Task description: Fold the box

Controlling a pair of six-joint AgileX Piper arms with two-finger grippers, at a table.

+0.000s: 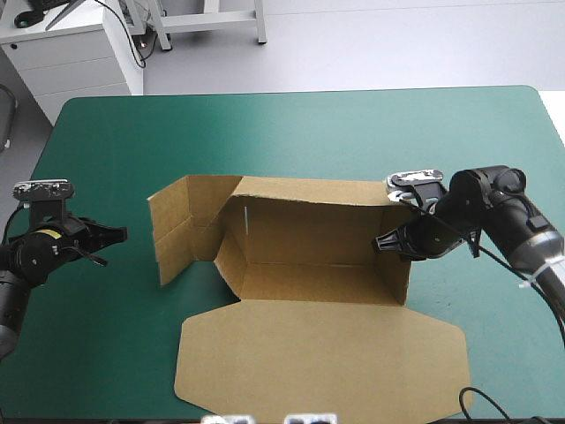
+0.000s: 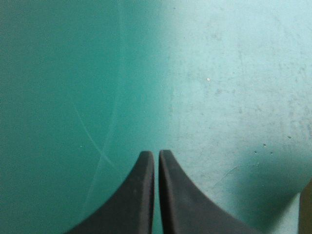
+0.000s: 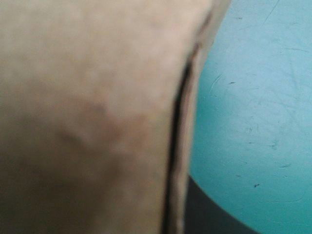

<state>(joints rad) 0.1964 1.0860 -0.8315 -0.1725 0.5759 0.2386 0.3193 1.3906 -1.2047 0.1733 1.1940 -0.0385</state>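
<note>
The brown box (image 1: 309,256) lies mid-table with its back wall and right wall raised. Its lid (image 1: 318,362) lies flat toward the near edge. The left flaps (image 1: 181,225) stand up, splayed outward. My right gripper (image 1: 384,241) is at the top of the right wall, shut on the box. In the right wrist view the brown board (image 3: 87,107) fills most of the picture, with one black finger (image 3: 209,209) showing behind its edge. My left gripper (image 1: 119,234) sits left of the box, apart from it. It is shut (image 2: 156,153) over bare cover, a corner of board (image 2: 307,209) beside it.
The teal-green cover (image 1: 291,132) stretches between the box and the table's far edge. The flat lid reaches close to the table's near edge (image 1: 132,417). The left arm rests near the table's left edge.
</note>
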